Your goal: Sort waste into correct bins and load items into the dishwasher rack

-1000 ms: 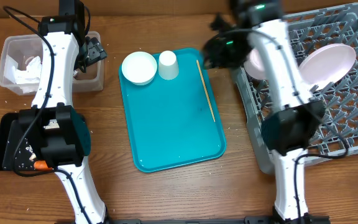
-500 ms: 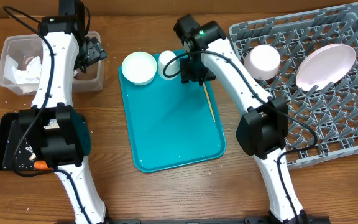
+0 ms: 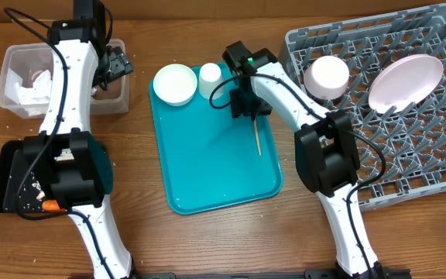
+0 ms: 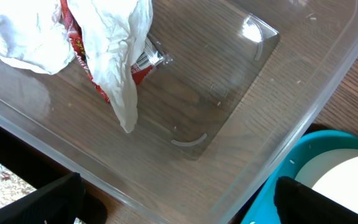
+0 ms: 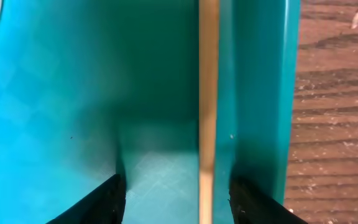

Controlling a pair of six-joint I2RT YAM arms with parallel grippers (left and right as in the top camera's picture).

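Hovering low over the teal tray (image 5: 55, 93), my right gripper (image 5: 178, 196) has its fingers (image 5: 112, 200) spread, pinching nothing. The tray's raised side wall runs just beside my outer finger, with the bare wooden table (image 5: 334, 124) beyond it. A thin wooden stick (image 5: 209, 93) lies flat on the tray floor along that wall. It passes between my two fingers, much closer to the outer one, with a sliver of tray showing on either side of it.

From above, a small white cup (image 3: 210, 80) and a white bowl (image 3: 173, 84) stand side by side at the tray's far end, the cup near my wrist. Farther right, the grey rack (image 3: 432, 178) holds a second bowl (image 3: 326, 77) and a pale pink plate (image 3: 406, 82) leaning among the pegs.

My left gripper (image 4: 185, 202) hangs over the clear tub (image 4: 309, 109), fingers wide apart and empty. Inside the tub, crumpled white napkins (image 4: 114, 31) lie over a red wrapper (image 4: 78, 50). Toward the table's front edge sits the black tray (image 3: 2, 178), with an orange carrot (image 3: 50, 206) in it.
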